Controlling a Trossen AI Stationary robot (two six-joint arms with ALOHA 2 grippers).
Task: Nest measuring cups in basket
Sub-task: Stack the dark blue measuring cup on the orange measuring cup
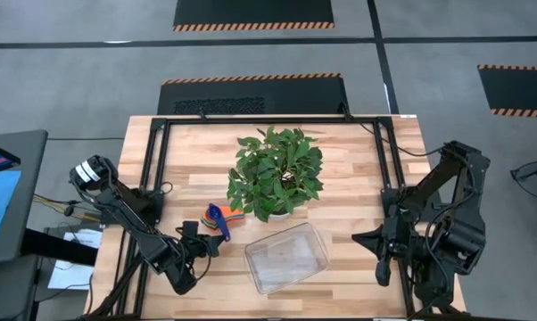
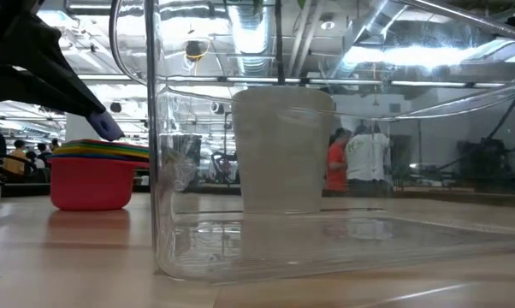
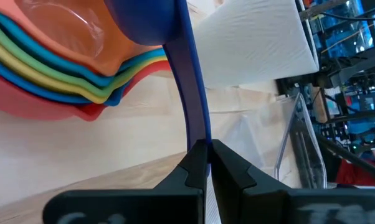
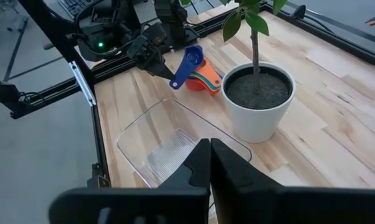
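Left gripper [image 3: 208, 163] pinches one blue cup [image 4: 189, 64] over perhaps six stacked cups [image 4: 203, 78].

No readable text, label, brand or number shows in any view.

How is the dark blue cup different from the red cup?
The dark blue cup is tilted above the stack, its handle pinched by the left gripper; the red cup sits upright on the table at the stack's bottom. The red cup looks wider. Neither is in the basket.
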